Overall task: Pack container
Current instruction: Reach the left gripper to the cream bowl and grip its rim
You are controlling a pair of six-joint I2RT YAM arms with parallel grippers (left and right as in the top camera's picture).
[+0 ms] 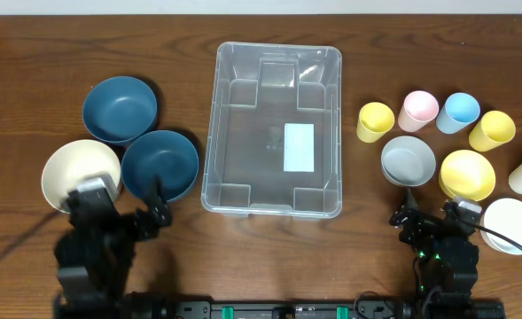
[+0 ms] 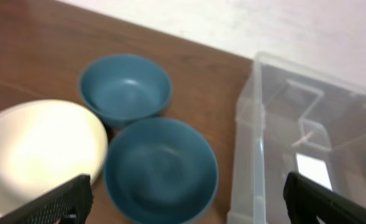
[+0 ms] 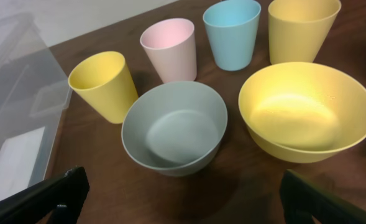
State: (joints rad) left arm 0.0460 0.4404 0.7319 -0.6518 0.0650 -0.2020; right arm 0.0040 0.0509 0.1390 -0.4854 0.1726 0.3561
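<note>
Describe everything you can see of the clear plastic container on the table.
The container is a large rectangular bin of clear plastic with rounded corners, a rim and moulded ribs along its walls. A white rectangular label shows on its base. It is empty, upright and open, with no lid, its long side running away from the robot. It stands flat on the brown wooden table; nothing else seems to touch it.

Container (image 1: 273, 129): big clear ribbed plastic bin, upright, open-topped, mid-surface; white label on base, nothing inside.
</note>
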